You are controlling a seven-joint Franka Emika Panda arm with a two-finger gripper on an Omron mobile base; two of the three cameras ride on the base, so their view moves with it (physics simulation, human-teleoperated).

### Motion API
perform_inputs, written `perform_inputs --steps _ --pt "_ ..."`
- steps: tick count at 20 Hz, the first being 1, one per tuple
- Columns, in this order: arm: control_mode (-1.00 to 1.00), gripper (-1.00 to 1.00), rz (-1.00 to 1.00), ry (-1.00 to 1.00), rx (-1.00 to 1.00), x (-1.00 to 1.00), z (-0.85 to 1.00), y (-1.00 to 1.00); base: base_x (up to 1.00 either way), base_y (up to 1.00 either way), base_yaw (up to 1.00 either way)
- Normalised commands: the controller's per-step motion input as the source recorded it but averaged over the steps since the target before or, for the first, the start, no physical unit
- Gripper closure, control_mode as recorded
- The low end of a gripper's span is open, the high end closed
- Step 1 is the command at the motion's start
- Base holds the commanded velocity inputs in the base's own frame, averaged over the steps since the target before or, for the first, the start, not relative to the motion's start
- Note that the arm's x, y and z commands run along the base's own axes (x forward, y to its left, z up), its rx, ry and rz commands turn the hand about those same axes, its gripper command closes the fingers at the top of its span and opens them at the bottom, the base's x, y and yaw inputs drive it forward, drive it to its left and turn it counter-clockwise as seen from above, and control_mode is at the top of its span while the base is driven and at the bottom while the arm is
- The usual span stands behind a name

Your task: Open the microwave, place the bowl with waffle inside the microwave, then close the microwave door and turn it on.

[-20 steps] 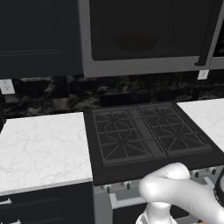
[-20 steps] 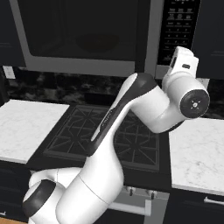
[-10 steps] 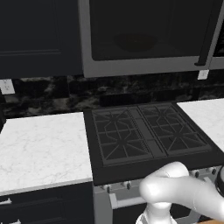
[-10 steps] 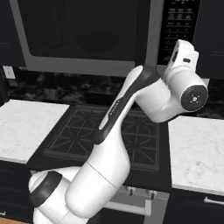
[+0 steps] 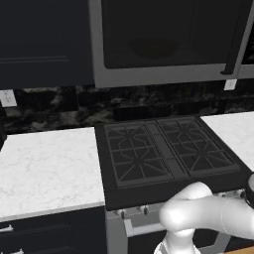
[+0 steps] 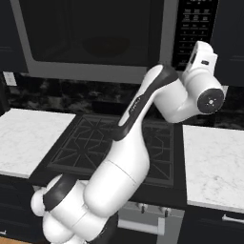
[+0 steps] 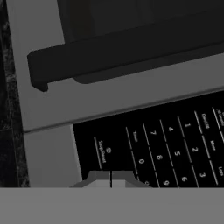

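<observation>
showing keypad (image 7: 175,144) up close, bowl (image 5: 153,48) behind microwave door (image 5: 163,34)

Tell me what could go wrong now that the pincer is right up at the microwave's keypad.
The pincer, shut, sits just below the stop/reset key on the keypad; a small drift could press the neighbouring 0 or 9. Pushing too hard could jam its tips against the panel. The bowl appears to be behind the closed microwave door.
</observation>
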Motion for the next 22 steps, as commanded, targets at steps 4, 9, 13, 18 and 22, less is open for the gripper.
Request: perform_inputs --steps 4,9,13,18,22 --pt "-1.0 1.0 0.0 -0.03 0.0 0.3 0.0 -0.41 0.0 0.0 0.0" --pt "-1.0 1.0 0.0 -0.03 0.0 0.28 0.0 -0.26 0.0 0.0 0.0" --pt "-1.0 1.0 0.0 -0.06 0.0 0.18 0.0 -0.01 0.0 0.0 0.0" --pt "-1.0 1.0 0.0 -0.11 0.0 0.02 -0.03 0.0 0.0 0.0 0.0" --pt "-1.0 1.0 0.0 -0.14 -0.01 0.0 -0.27 0.0 0.0 0.0 0.0"
